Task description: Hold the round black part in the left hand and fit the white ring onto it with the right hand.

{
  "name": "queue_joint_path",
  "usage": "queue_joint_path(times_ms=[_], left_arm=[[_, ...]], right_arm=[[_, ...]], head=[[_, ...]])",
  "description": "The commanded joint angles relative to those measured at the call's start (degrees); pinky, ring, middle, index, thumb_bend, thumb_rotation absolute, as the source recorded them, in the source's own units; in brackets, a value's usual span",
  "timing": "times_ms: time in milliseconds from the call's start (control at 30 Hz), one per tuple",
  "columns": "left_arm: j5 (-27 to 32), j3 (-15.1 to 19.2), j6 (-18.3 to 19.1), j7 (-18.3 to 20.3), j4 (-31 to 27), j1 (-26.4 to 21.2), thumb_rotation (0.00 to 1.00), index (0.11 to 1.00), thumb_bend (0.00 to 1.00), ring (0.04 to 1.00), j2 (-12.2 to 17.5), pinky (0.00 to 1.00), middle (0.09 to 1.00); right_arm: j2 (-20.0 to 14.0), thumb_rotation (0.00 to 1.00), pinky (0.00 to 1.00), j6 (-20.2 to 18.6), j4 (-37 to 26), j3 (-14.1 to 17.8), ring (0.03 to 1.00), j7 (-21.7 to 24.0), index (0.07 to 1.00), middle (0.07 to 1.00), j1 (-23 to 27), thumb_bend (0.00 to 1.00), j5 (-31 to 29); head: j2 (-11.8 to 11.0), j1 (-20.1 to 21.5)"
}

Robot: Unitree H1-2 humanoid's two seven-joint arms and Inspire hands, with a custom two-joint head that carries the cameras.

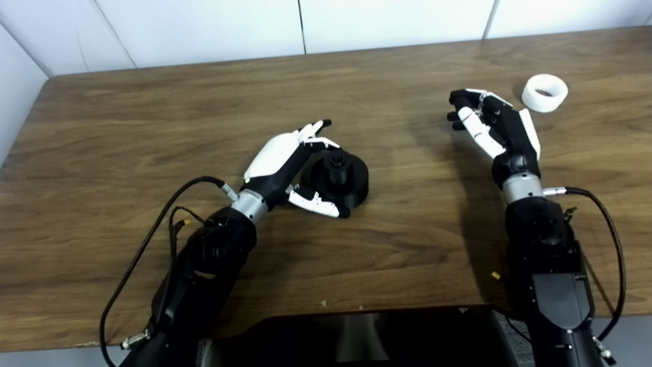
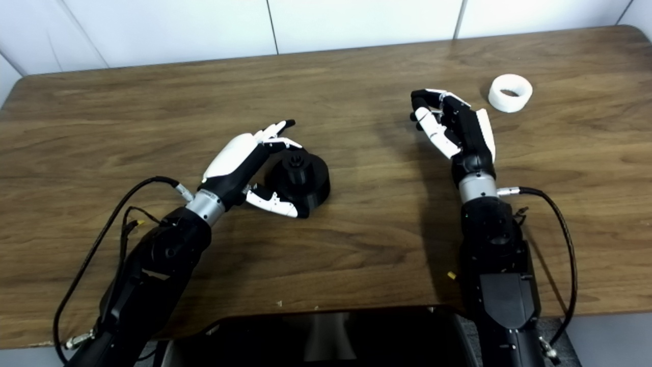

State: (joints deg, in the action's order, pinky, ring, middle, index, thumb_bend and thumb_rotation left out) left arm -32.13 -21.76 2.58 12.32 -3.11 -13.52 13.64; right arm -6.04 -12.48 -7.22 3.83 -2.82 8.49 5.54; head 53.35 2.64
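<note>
A brown wood-grain worktop [image 1: 153, 127] meets white wall panels [image 1: 204, 25]; a small yellow scrap [image 1: 495, 276] lies on it.

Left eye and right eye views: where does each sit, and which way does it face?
Left eye view: on the head, looking down at the table; both forearms enter from below.
Right eye view: beside it, same downward look, same forearms.
Shared: left hand cupped around the round black part, right hand empty, white ring lying beyond it.

Black part [image 1: 340, 177], white ring [image 1: 544, 93], brown table [image 1: 153, 122]
</note>
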Motion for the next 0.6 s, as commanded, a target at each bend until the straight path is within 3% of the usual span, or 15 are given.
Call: queue_joint_path(times_ms=[0,567], left_arm=[[0.87,0.27,-2.21,-0.03,-2.69,-1.47,0.37,0.635,1.0,1.0,-0.26,1.0,1.0],[0.46,-0.85,-4.17,1.05,-2.0,-0.18,0.34,0.652,1.0,1.0,-0.61,1.0,1.0]], right_arm=[[0.19,0.52,0.62,1.57,-2.25,0.07,0.637,-0.46,0.663,0.725,1.93,0.43,0.15],[0.39,0.52,0.61,1.66,-2.57,0.06,0.641,-0.61,0.66,0.726,1.4,0.44,0.33]], head=[[0.1,0.55],[-0.14,0.76]])
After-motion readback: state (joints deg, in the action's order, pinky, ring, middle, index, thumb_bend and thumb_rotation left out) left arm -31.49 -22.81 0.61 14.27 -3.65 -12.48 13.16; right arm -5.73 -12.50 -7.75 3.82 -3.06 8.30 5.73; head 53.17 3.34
